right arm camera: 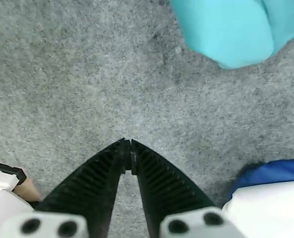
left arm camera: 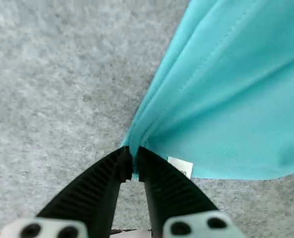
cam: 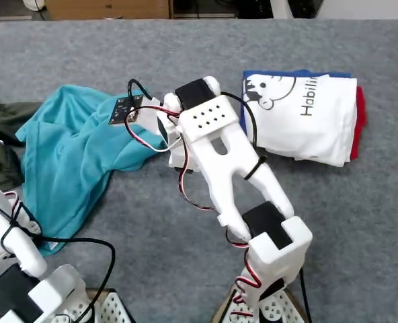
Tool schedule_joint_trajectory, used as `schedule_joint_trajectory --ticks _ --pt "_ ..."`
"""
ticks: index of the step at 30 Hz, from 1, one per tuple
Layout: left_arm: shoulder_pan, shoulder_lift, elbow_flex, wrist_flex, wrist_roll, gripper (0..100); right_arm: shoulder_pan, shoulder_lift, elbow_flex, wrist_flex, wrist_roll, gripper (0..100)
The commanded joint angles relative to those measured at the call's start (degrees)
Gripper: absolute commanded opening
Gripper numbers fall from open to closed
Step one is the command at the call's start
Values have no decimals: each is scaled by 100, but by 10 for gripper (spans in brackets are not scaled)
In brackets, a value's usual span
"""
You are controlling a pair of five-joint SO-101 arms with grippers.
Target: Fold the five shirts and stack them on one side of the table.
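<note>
Grip first: the left gripper [left arm camera: 133, 161] is clamped on an edge of the crumpled teal cotton shirt [left arm camera: 226, 99], which lies left of centre on the grey felt table [cam: 185, 269]. The right gripper [right arm camera: 127, 148], pinched together on nothing, hovers between it and the folded white-topped shirt stack [cam: 306, 118]. It should probably take another edge, so the cloth pulls flat.

I am working at what is looking like a robotics lab or maker's bench rather than a home. The grey felt-covered table [cam: 360, 222] is carrying a white plastic arm [cam: 216, 145] of mine, with red and black wires [cam: 185, 192] looping loose along it and a bare circuit board [cam: 124, 110] sitting exposed just above the table's surface. Beyond the table's far edge, a piece of plain wooden furniture [cam: 108, 8] is standing on the floor.
</note>
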Motion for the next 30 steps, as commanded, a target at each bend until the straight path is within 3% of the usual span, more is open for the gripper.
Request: schedule_joint_trajectory --ticks 1,7,10,14,17,24,30 --pt "53 -22 -35 0 9 19 -57 -66 -251 44 -62 2" --pt "0 -84 -299 158 -237 19 -119 -40 -409 18 -97 2" --pt "-123 -84 -677 492 -264 19 -207 4 -822 -18 -519 9" --pt "-527 -84 -1327 589 0 19 -215 382 -1174 -378 -677 115" --pt "-905 -84 -1925 589 387 19 -321 971 -1358 -677 -712 164" --pt "-1257 -84 -2752 580 985 19 -523 2923 -2229 -1793 -738 164" --pt "-1275 -75 -2769 448 1055 19 -549 4549 -4084 -1916 -747 163"
